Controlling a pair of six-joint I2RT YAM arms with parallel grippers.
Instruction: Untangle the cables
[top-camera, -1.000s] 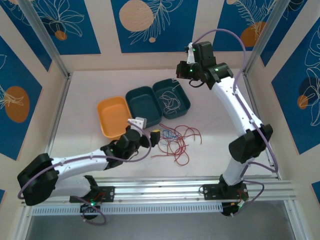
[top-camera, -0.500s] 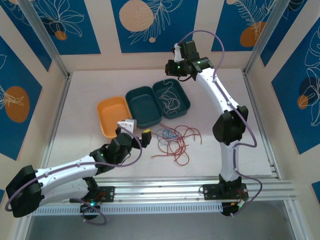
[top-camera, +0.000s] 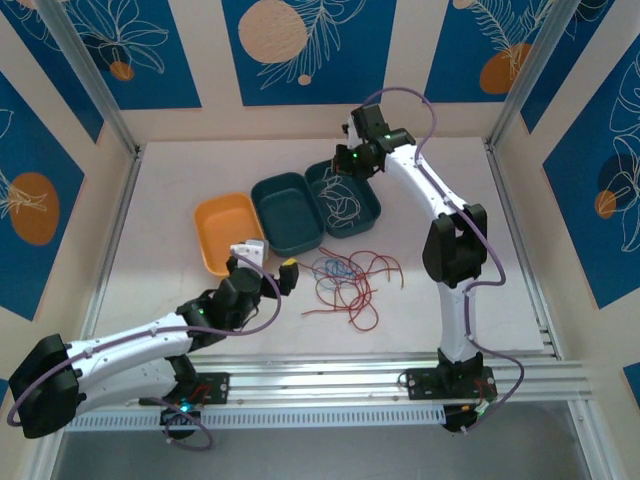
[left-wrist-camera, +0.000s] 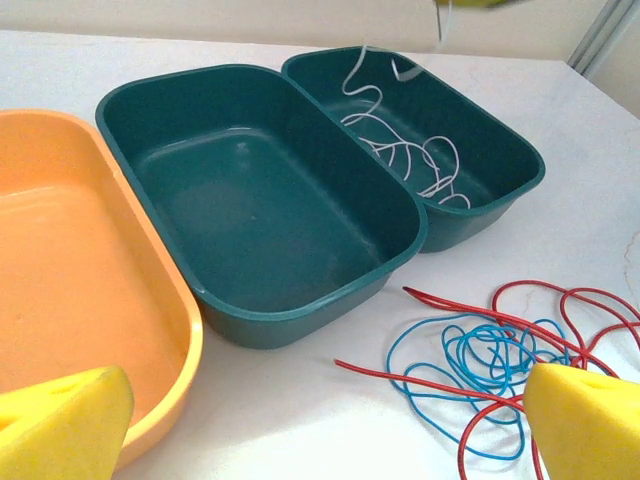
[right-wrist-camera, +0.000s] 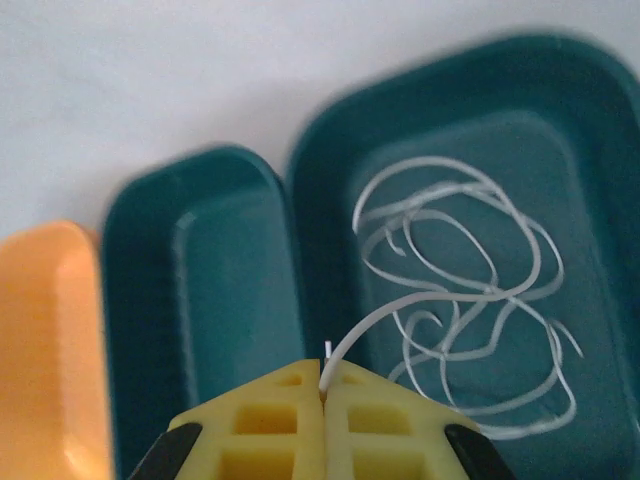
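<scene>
Right gripper (right-wrist-camera: 322, 400): fingers clenched together, pinching one end of the white cable (right-wrist-camera: 395, 318).
White cable: loosely coiled inside the right-hand teal tray (right-wrist-camera: 610, 180), one strand rising to the pinching fingers.
Left gripper (left-wrist-camera: 320, 425): jaws spread wide, grasping nothing, well above the table (top-camera: 170, 190).
Blue cable (left-wrist-camera: 470, 365): small coil on the table, just in front of the left gripper.
Red cables (top-camera: 362, 292): sprawled loops overlapping the blue coil.
Other trays: middle teal tray (left-wrist-camera: 270, 200) and orange tray (left-wrist-camera: 70, 250), side by side.
</scene>
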